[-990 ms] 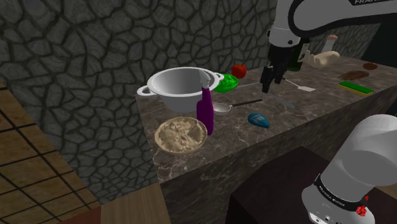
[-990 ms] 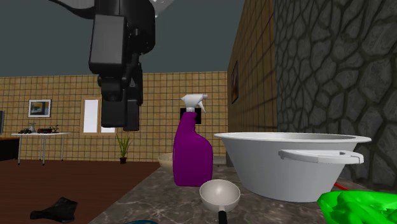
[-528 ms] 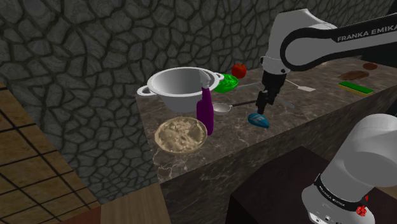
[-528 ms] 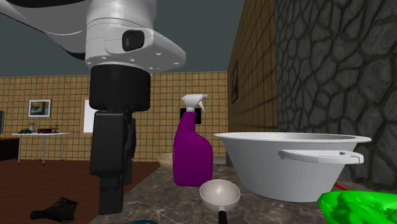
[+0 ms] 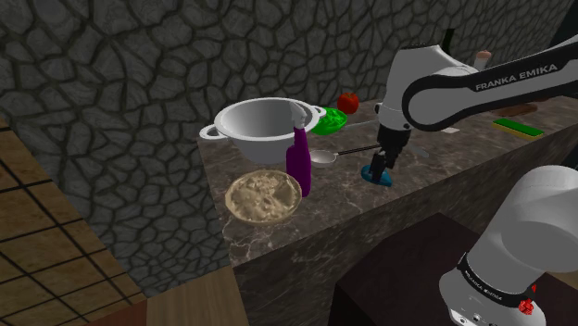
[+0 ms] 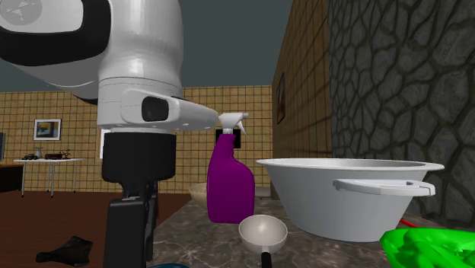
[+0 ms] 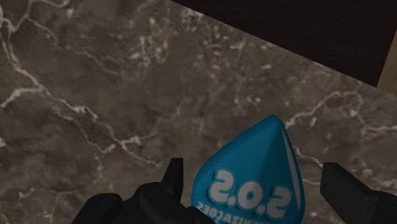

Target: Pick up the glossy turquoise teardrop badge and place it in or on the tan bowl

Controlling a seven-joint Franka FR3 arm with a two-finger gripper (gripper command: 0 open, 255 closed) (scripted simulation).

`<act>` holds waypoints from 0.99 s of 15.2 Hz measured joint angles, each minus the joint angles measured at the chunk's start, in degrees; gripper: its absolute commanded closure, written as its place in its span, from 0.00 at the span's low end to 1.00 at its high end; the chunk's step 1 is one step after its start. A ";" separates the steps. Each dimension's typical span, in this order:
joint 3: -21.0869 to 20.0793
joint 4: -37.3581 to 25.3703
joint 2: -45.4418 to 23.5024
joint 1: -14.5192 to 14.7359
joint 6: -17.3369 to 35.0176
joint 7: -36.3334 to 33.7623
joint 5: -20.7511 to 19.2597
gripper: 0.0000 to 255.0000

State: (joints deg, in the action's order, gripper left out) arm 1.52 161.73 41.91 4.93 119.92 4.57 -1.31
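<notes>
The turquoise teardrop badge (image 7: pixel 254 181) lies flat on the dark marble counter (image 7: pixel 95 83), with white "S.O.S" lettering on its glossy face. My gripper (image 7: pixel 257 194) is open and low over it, one black finger on either side and a gap showing at the right finger (image 7: pixel 347 188). In the shoulder view the gripper (image 5: pixel 378 167) stands upright on the badge (image 5: pixel 375 175), near the counter's front edge. The tan bowl (image 5: pixel 263 195) sits to the shoulder view's left of it, at the counter's corner, beside a purple spray bottle (image 5: pixel 298 162).
A large white pot (image 5: pixel 264 130) stands behind the bottle, and a metal ladle (image 5: pixel 324 156) lies between pot and badge. A green object (image 5: pixel 329 120) and a red fruit (image 5: pixel 348 101) sit by the stone wall. More items lie at the counter's far right.
The arm has come down from above the counter's back and forward to the badge. The fingers now straddle it at counter height. The badge has not moved.
</notes>
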 measured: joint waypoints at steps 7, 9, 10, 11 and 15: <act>0.08 0.81 -0.70 -0.05 1.54 0.07 -0.06 0.00; 0.08 0.77 -0.67 -0.05 1.53 0.07 -0.06 1.00; 0.08 0.80 -0.68 -0.05 1.53 0.07 -0.06 1.00; 0.08 0.80 -0.67 -0.05 1.52 0.07 -0.06 1.00; 0.08 0.80 -0.66 -0.05 1.51 0.07 -0.06 1.00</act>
State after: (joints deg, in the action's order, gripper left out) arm 1.60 162.53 41.25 4.88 121.43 4.64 -1.38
